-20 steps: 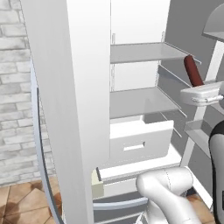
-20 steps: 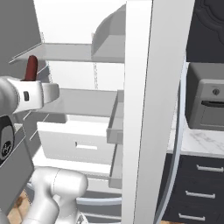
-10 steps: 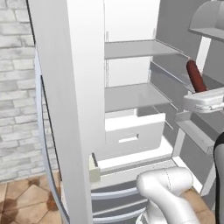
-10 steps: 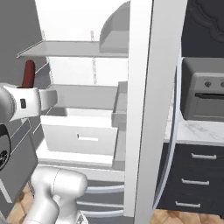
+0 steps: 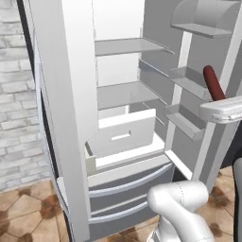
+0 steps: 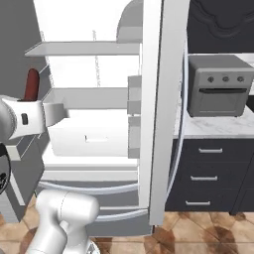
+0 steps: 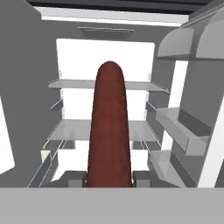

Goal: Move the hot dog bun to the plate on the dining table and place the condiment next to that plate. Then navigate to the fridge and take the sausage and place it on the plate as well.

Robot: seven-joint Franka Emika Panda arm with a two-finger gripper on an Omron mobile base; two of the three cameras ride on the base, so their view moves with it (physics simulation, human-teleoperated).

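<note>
Hand clamped on sausage, upright, out front of open fridge w/ shelves, door bins, drawer. Right base view adds toaster oven on counter.

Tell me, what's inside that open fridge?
The fridge shows bare white shelves and a pulled-out drawer; no food is in sight. The sausage is out, gripped in the pincer.

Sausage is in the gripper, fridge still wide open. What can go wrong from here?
1. The gripper clamps the sausage only at its bottom end; most of it sticks out unsupported, so it may pivot or slip during the drive.
2. In the left base view the sausage sits close to the fridge door bins; a swing could clip them.
</note>
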